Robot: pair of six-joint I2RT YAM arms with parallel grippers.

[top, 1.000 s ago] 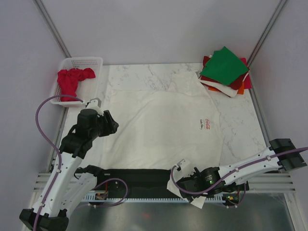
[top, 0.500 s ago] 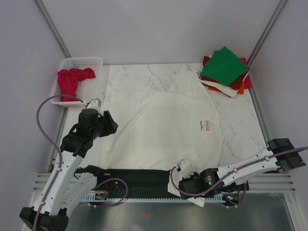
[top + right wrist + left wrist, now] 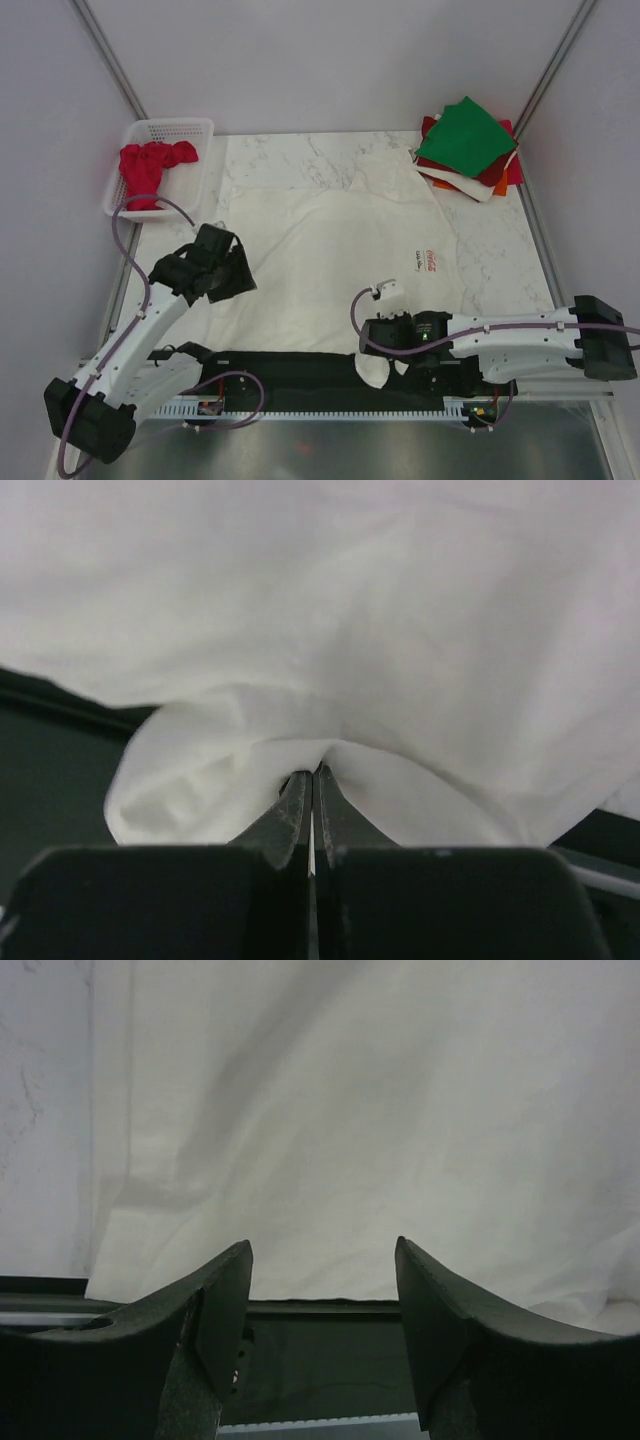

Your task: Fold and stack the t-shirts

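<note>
Top external view: a cream-white t-shirt (image 3: 330, 250) lies spread across the middle of the marble table (image 3: 500, 260), its red logo (image 3: 428, 258) toward the right. At lower centre the right gripper (image 3: 368, 345) grips the shirt's near hem; the right wrist view shows its jaws pressed together on a bunched fold. At centre left the left gripper (image 3: 238, 278) hovers over the shirt's edge, jaws spread, holding nothing. A green t-shirt (image 3: 465, 140) tops the folded stack (image 3: 480, 180) at upper right; a red t-shirt (image 3: 150, 165) lies in the white basket (image 3: 190, 127) at upper left.

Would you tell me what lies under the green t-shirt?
Under the green t-shirt, a dark-red t-shirt, an orange one and a white one peek out; their middles are covered.
</note>
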